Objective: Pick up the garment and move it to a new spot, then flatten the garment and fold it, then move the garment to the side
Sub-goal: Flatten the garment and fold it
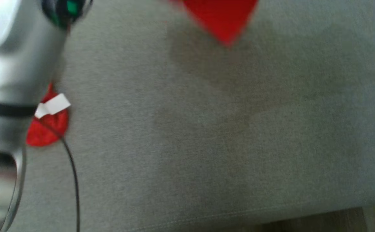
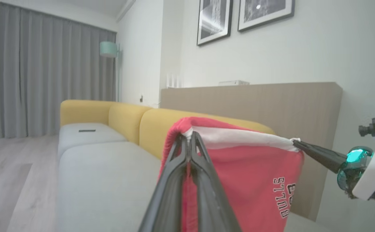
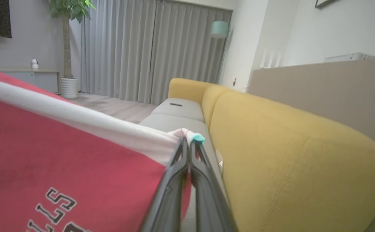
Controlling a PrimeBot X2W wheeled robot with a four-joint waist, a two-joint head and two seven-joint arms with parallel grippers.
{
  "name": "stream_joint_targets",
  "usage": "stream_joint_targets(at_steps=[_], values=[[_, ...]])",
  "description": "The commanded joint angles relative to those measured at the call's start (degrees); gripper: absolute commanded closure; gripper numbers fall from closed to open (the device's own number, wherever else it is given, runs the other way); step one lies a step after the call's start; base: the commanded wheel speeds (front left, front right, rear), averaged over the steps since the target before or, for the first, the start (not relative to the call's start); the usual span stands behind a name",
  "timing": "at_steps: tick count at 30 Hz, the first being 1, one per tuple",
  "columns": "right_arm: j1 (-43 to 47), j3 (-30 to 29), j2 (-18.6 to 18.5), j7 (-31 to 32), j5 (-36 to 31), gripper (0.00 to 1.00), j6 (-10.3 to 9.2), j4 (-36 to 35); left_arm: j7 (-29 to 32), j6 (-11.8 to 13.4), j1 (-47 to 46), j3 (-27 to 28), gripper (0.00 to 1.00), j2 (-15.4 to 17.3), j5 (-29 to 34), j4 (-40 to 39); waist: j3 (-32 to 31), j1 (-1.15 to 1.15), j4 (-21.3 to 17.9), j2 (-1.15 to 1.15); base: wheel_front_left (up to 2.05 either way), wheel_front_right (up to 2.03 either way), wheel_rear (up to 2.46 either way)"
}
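A red garment with a white band and "BULLS" lettering hangs stretched between my two grippers above the grey sofa seat. My left gripper is shut on one end of the white band. At the band's other end my right gripper is shut on the cloth, and its dark fingers come in from the right in the left wrist view. The garment spreads to the left of the right gripper. In the head view, red cloth shows at the top and a red bit with a white label beside my silver left forearm.
The sofa's yellow backrest runs along behind the grey seat. A small dark object lies on the far cushion. A tan panel stands behind the sofa. A thin black cable hangs by my left arm. The seat's front edge and floor show at the lower right.
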Motion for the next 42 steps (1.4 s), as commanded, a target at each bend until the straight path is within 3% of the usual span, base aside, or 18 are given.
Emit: stream_joint_targets(at_steps=[1, 6, 11, 18, 22, 31, 37, 42], values=[[-3.7, -1.3, -0.5, -0.9, -1.2, 1.00, 0.28, -2.2, -0.6, -0.8, -5.6, 4.8, 1.00, 0.0, 1.9, -0.8, 3.2, -0.02, -2.4, 0.00, 0.00, 0.00, 0.00], [-5.1, -4.2, -0.5, -1.7, -3.5, 1.00, 0.28, -4.3, -0.7, -2.3, -5.6, 11.0, 1.00, -3.4, 7.3, -1.8, 4.1, -0.02, -2.9, 0.00, 0.00, 0.00, 0.00], [0.8, -5.3, 0.0, -1.8, -4.6, 1.00, 0.28, -6.9, -0.7, -3.2, 1.5, 11.8, 1.00, -4.1, 8.3, -1.5, 3.3, -0.02, -3.1, 0.00, 0.00, 0.00, 0.00], [20.4, -7.7, 0.1, -1.5, -3.8, 1.00, 0.28, -11.6, -0.7, -3.3, 21.5, 3.7, 1.00, -2.8, 1.0, -8.3, -0.4, -0.02, -3.3, 0.00, 0.00, 0.00, 0.00], [31.4, -10.2, -0.7, -0.5, -3.7, 1.00, 0.28, -17.4, -0.7, -3.3, 33.7, 0.1, 1.00, -1.4, 0.5, -13.3, -3.8, -0.02, -4.0, 0.00, 0.00, 0.00, 0.00], [60.1, -20.1, -1.7, 10.9, -5.4, 1.00, 0.28, -42.5, -0.7, -3.4, 55.7, -1.1, 1.00, -0.8, 6.3, -15.8, -11.6, -0.02, -4.5, 0.00, 0.00, 0.00, 0.00], [80.1, -28.3, 0.7, 23.7, -6.5, 1.00, 0.28, -65.8, -0.7, -3.4, 62.8, -1.7, 1.00, 0.4, 9.0, -17.5, -13.7, -0.02, -3.8, 0.00, 0.00, 0.00, 0.00], [89.8, -33.9, 3.6, 31.1, -8.0, 1.00, 0.28, -81.3, -0.7, -3.4, 65.4, -0.8, 1.00, 0.8, 8.8, -21.0, -13.5, -0.02, -2.5, 0.00, 0.00, 0.00, 0.00]])
